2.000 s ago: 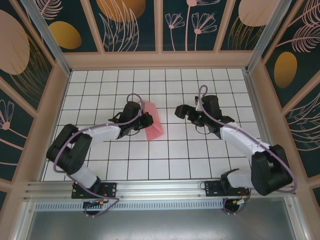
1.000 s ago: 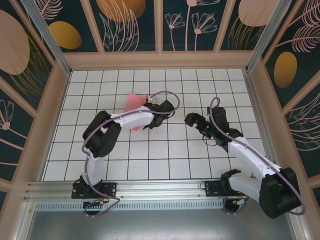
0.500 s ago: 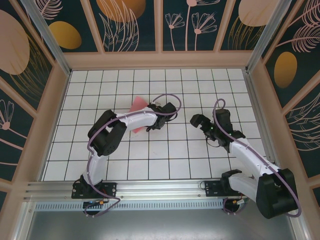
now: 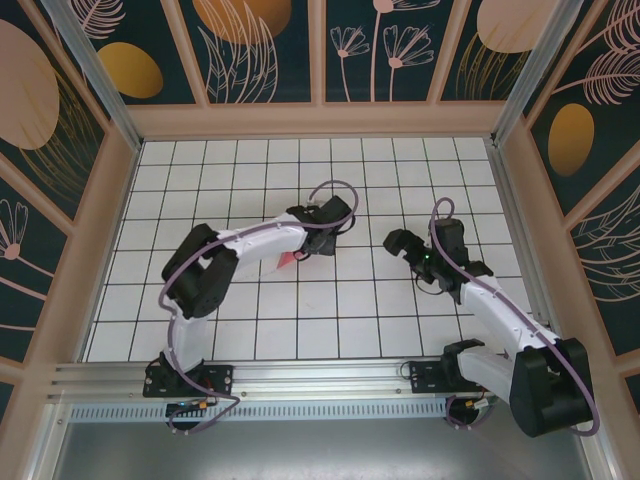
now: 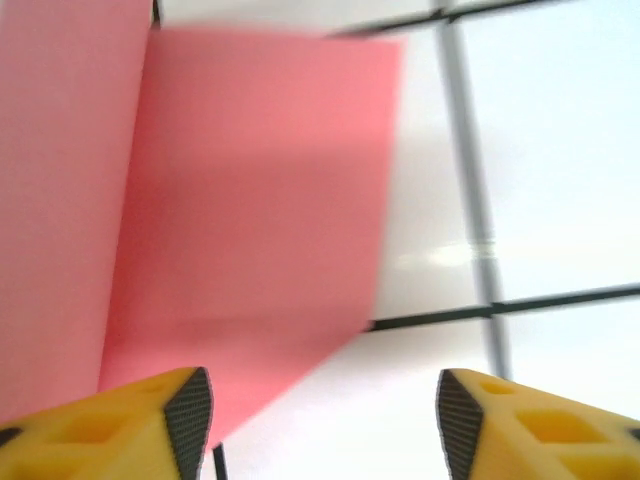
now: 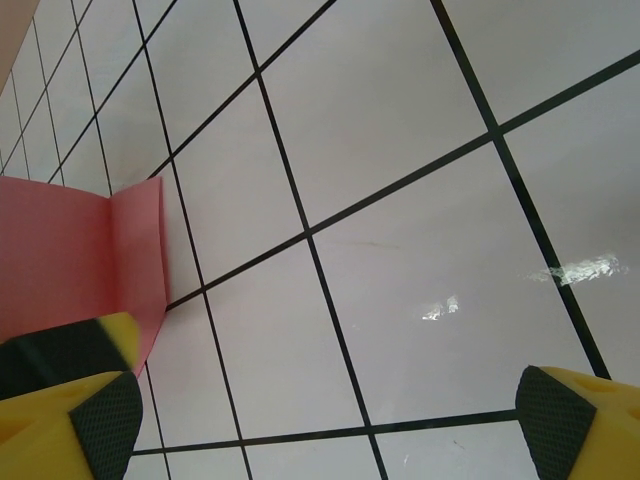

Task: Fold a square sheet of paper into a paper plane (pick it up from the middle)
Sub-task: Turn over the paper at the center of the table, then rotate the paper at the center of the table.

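Sheet of paper [image 5: 250,180] lay near the middle of the white gridded surface [image 4: 300,330]. From above it was mostly hidden under the left forearm, with a pink sliver showing beside the wrist. In the left wrist view it was already creased: one panel lay flat on the tiles and another rose along the left edge, motion-blurred. Left tool [image 5: 320,425] hung just above the sheet's near corner with jaws apart and bare tile between the pads [image 5: 190,415]; nothing was gripped. Right tool [image 4: 400,243] stood off to the right, apart from the paper, spread wide and empty. Its wrist view caught the folded pink edge at far left and bare tile between its fingertips. Judged progress as early to middle: at least one fold was in, but no pointed nose, no slim dart shape and no wings were visible. Nose folds, centre crease and wing folds probably remained. Could not tell how many layers were stacked under the arm.
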`<state>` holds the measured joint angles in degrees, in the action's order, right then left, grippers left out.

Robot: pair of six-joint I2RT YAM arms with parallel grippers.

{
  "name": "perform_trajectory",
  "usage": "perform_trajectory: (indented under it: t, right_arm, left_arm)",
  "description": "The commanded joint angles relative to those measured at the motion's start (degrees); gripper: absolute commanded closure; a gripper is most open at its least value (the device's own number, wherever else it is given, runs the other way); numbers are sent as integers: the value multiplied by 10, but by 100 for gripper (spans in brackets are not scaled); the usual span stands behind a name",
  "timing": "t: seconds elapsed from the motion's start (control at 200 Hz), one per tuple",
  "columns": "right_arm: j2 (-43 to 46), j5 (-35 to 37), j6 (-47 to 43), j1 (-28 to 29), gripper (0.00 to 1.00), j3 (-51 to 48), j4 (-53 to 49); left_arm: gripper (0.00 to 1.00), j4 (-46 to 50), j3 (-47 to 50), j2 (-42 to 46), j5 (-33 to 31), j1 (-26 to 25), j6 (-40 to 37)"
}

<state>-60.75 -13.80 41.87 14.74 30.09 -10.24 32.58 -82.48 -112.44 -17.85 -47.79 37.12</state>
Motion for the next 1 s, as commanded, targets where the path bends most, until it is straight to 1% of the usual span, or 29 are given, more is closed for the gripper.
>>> perform_trajectory:
  t: [0.0, 0.09, 0.145, 0.225, 0.295, 0.36, 0.435, 0.51, 0.525, 0.595, 0.711, 0.841, 0.996]
  right_arm:
    - [-14, -23, -13, -3, 2, 26, -17]
    - [-29, -37, -13, 1, 1, 36, -14]
    - [-37, -41, -10, 10, 2, 45, -15]
    - [-48, -35, -1, 40, 2, 57, -7]
    - [-65, -22, 9, 77, 3, 76, 0]
    - [-92, -11, 18, 112, 4, 94, 6]
    - [-138, -4, 24, 150, 9, 123, 19]
    - [-196, -7, 27, 183, 18, 161, 32]
    - [-212, -9, 25, 191, 23, 172, 35]
    - [-267, -16, 20, 214, 35, 215, 43]
    - [-366, -39, 1, 241, 45, 296, 47]
    - [-476, -64, -23, 253, 50, 399, 14]
    - [-554, -72, -57, 252, 50, 481, -42]
  left_arm:
    - [29, -70, 20, 78, 61, 6, -2]
    - [21, -103, 49, 119, 87, 18, 1]
    - [16, -122, 73, 147, 106, 34, 10]
    - [8, -153, 120, 195, 129, 59, 23]
    - [2, -183, 174, 239, 137, 82, 39]
    - [2, -206, 228, 277, 145, 105, 52]
    - [1, -223, 287, 320, 141, 127, 62]
    - [1, -232, 336, 353, 140, 153, 72]
    - [2, -234, 345, 359, 141, 158, 73]
    - [1, -242, 380, 381, 145, 179, 77]
    - [1, -248, 424, 399, 148, 203, 77]
    - [1, -247, 449, 404, 152, 218, 80]
    - [1, -265, 463, 404, 159, 223, 84]
